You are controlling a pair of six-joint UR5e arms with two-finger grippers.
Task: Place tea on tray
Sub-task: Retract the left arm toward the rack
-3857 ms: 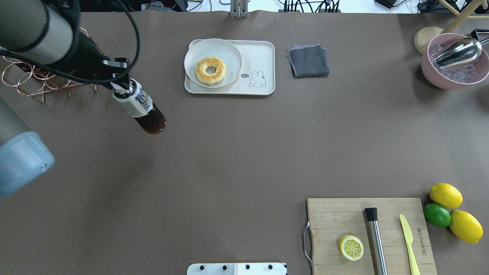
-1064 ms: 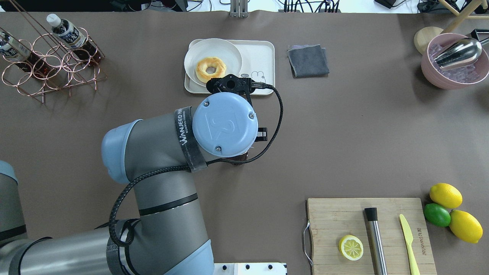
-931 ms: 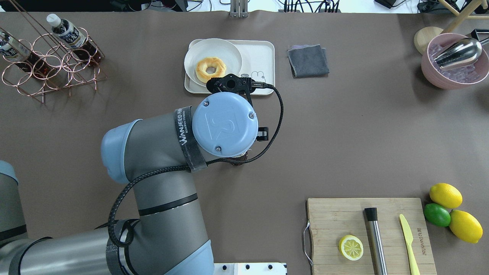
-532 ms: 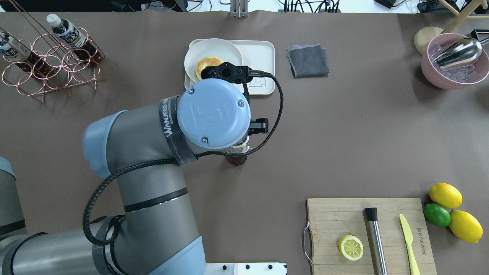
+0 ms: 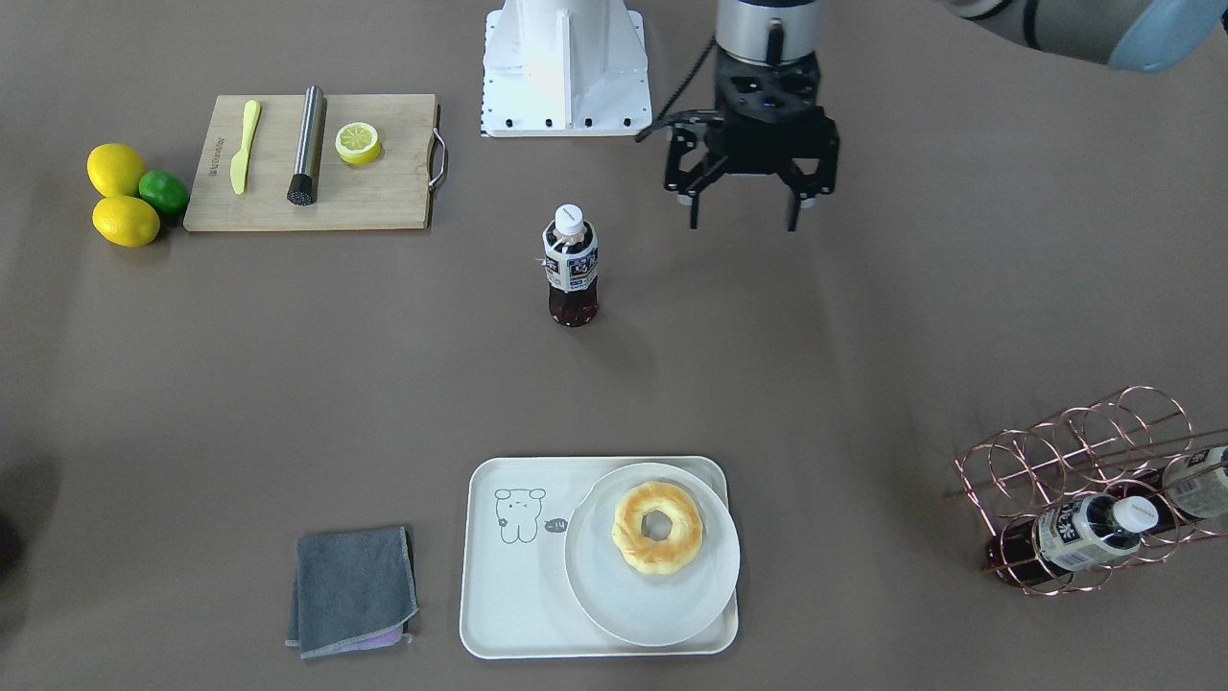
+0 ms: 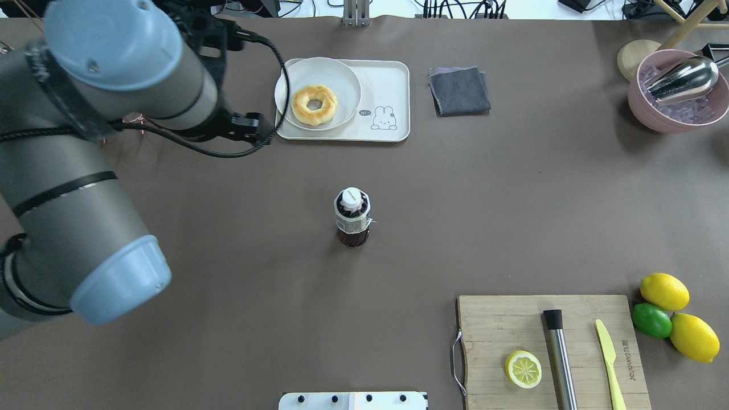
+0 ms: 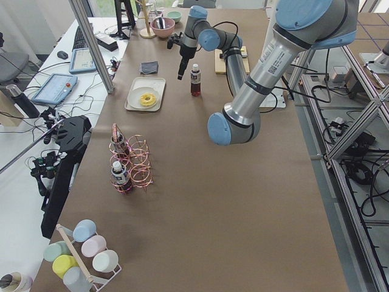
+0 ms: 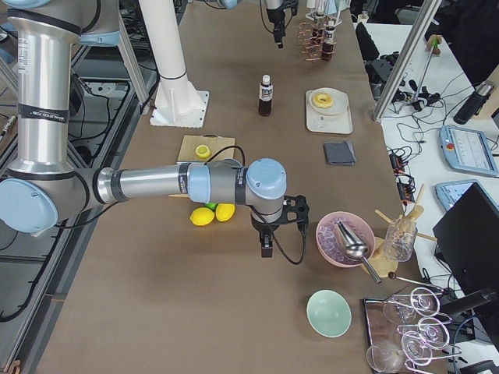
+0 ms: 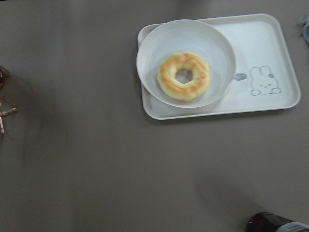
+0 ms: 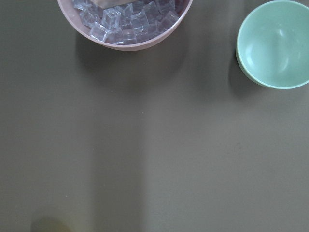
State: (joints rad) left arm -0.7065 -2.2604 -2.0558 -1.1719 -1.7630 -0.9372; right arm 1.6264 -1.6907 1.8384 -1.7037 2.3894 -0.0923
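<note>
Standing upright on the brown table (image 5: 288, 384), the tea (image 5: 572, 264) is found apart from the left gripper (image 5: 743, 225). It is set just off to that gripper's right and slightly nearer to the robot's base. No contact between the two is observed. The left gripper is recorded with its fingers spread wide and pointing downward, and nothing is held between them. Only table surface is seen beneath it.

The tray (image 5: 518, 585) is located well ahead of the left gripper, away from the robot's base, and the tea is not on it. A round white plate (image 5: 652, 600) carrying a doughnut (image 5: 658, 527) is seated on the tray's half toward the robot's left. The line drawing is seen on the other half. In the left wrist view the tray is seen in the upper part and the dark base of the tea at the lower right edge.

A copper wire rack (image 5: 1084, 461) holding similar bottles (image 5: 1084, 533) is noted well off to the left gripper's left and ahead of it.

The right gripper (image 8: 265, 248) is seen only in the right side view, just beside a pink bowl (image 8: 343, 238) of ice and far from the tea. Its fingers are spread
</note>
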